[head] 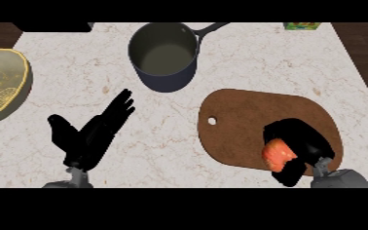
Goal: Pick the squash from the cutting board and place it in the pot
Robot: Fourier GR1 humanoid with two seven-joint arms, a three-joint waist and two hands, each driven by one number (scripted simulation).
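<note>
Your right hand [305, 146] curls its fingers around the orange squash [279, 154] on the brown wooden cutting board [244, 122]. The squash may slip out before the dark metal pot [164, 53] if you lift fast. Left hand [90, 134] fingers rest straight.

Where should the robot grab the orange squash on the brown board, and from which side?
Probably around its middle, coming from above and the right. The squash lies flat at the cutting board's lower right, nearest the right hand, whose fingers are curled over it there. The left hand rests open far off. The pot stands up-left.
</note>
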